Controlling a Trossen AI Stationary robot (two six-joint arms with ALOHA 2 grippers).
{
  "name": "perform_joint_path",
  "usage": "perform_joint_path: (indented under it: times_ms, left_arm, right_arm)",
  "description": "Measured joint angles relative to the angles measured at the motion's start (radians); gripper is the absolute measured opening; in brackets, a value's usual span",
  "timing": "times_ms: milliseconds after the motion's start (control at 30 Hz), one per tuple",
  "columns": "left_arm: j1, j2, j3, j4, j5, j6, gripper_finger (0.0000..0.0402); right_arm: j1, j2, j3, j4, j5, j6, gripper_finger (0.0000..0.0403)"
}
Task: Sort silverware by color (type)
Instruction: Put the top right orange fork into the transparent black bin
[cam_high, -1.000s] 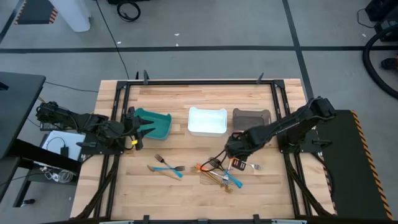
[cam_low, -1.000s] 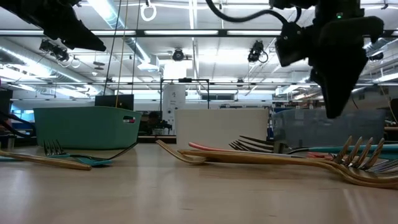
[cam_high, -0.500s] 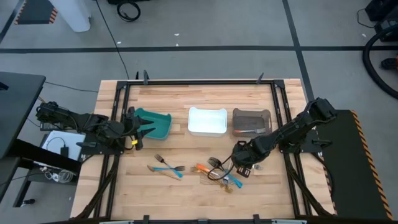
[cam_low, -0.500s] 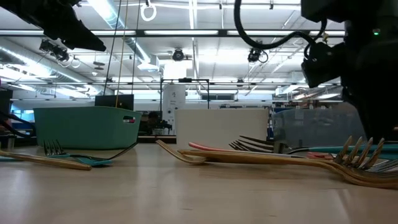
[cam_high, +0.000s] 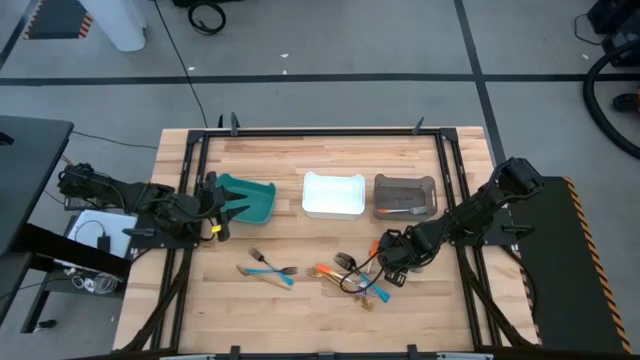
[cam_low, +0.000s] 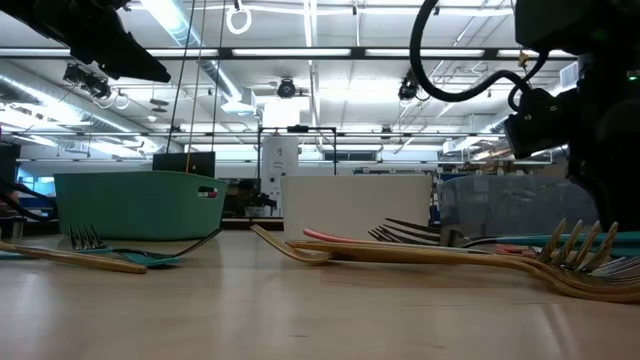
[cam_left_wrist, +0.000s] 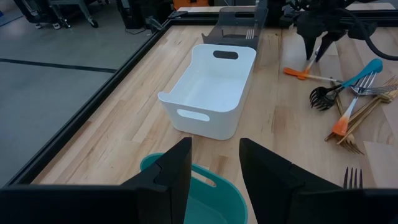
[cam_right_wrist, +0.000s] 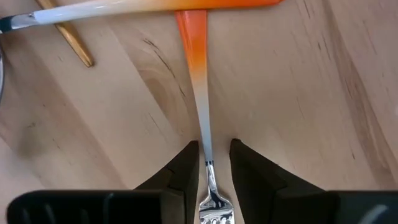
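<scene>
Right tool sits low on my surface, fingers parted astride the orange-handled fork at the heap's edge, not yet clenched; closing off-centre, I might skid it into neighbouring forks.

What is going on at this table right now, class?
Two robot arms are sorting cutlery into bins. The right gripper is down at the pile of forks near the table's front, its fingers straddling an orange-handled fork that lies on the wood. The grey bin already holds a fork. The white bin looks empty. The left gripper waits, open, over the teal bin. Two more forks lie apart to the left.
</scene>
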Motion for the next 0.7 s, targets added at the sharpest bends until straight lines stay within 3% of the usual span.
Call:
perform_joint_path:
  times_ms: [333, 467, 700]
  left_arm:
    - [0.000, 0.000, 0.000, 0.001, 0.000, -0.001, 0.0142]
    - [0.000, 0.000, 0.000, 0.000, 0.000, 0.000, 0.0142]
    - [0.000, 0.000, 0.000, 0.001, 0.000, -0.002, 0.0142]
  right_arm:
    - [0.002, 0.002, -0.001, -0.004, -0.052, -0.001, 0.0015]
    - [-0.010, 0.001, 0.008, -0.029, -0.096, -0.002, 0.0009]
    - [-0.051, 0.005, 0.099, -0.220, -0.164, -0.046, 0.0009]
